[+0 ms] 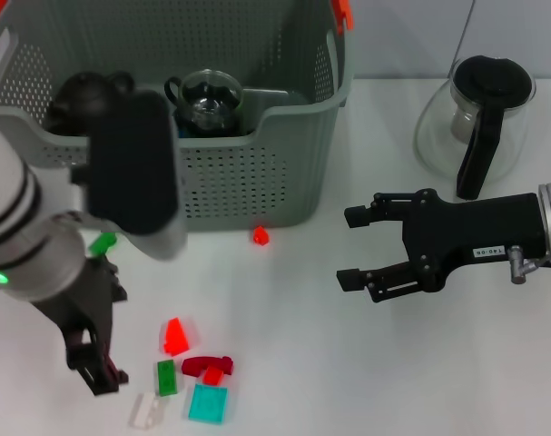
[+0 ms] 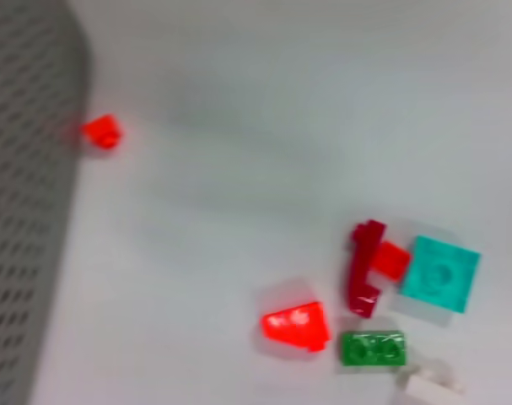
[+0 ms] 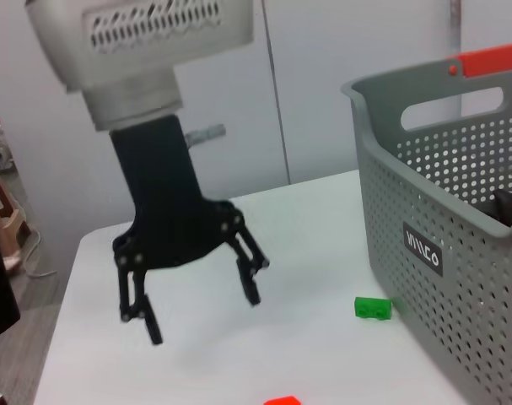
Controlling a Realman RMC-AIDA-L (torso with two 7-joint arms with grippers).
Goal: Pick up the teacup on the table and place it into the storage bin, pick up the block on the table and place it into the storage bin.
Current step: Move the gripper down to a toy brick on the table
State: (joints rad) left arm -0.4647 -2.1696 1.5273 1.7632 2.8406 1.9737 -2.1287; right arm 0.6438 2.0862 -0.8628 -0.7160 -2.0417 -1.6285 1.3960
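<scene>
Presently recorded, all placed against the storage bin [image 1: 257, 173]:

Storage bin: grey, perforated, orange-red handle part at its rim. Inside it stood a glass teacup [image 1: 207, 98] and a dark teapot [image 1: 83, 98].

Loose blocks in front of the bin: small red block [image 1: 260, 236] just beside its front wall; green block [image 1: 103, 242] near its left front corner; farther out, a cluster comprising an orange-red wedge [image 1: 176, 335], dark red piece [image 1: 207, 366], green brick [image 1: 167, 377], teal plate [image 1: 208, 403] and clear brick [image 1: 146, 411].

Left gripper [image 1: 98, 363]: out from the bin's left front corner, beside the cluster, fingers spread, empty.

Right gripper [image 1: 355, 247]: right of the bin, fingers apart, empty.

Glass carafe [image 1: 475, 118]: black lid and handle, well right of the bin.
</scene>
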